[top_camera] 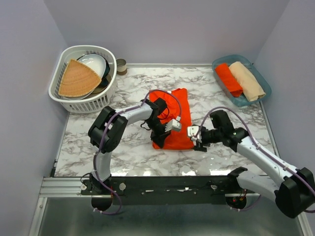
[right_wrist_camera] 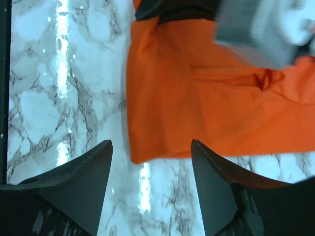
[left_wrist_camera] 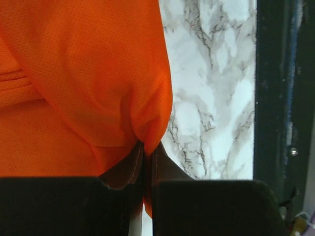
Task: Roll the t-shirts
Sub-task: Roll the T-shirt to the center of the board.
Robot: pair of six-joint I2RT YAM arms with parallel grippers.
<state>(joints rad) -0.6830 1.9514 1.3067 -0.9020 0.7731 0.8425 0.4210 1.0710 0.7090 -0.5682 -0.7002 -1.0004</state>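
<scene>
Top external view: a bright orange shirt (top_camera: 174, 115) lies folded into a rough rectangle at the middle of a marble table (top_camera: 98, 157). The left gripper (top_camera: 160, 133) sits on the shirt's near left part, its arm curving in from the left. In the left wrist view its two fingers are pressed together on a bunched fold of the shirt (left_wrist_camera: 83, 73), which billows up and away from the left gripper (left_wrist_camera: 147, 147), with bare marble beside it. The right gripper (top_camera: 198, 142) moves above the table just off the shirt's near right corner. In the right wrist view its fingers stand spread wide, and that corner of the shirt (right_wrist_camera: 197, 113) lies just ahead of the right gripper (right_wrist_camera: 151, 147), between the fingertips; contact cannot be judged. Far beyond the left gripper, a white basket (top_camera: 83, 47) holds a tan wedge mat (top_camera: 76, 79). Far beyond the right gripper, a blue tray (top_camera: 261, 73) holds a rolled orange shirt (top_camera: 229, 78) beside a beige roll (top_camera: 248, 81).
</scene>
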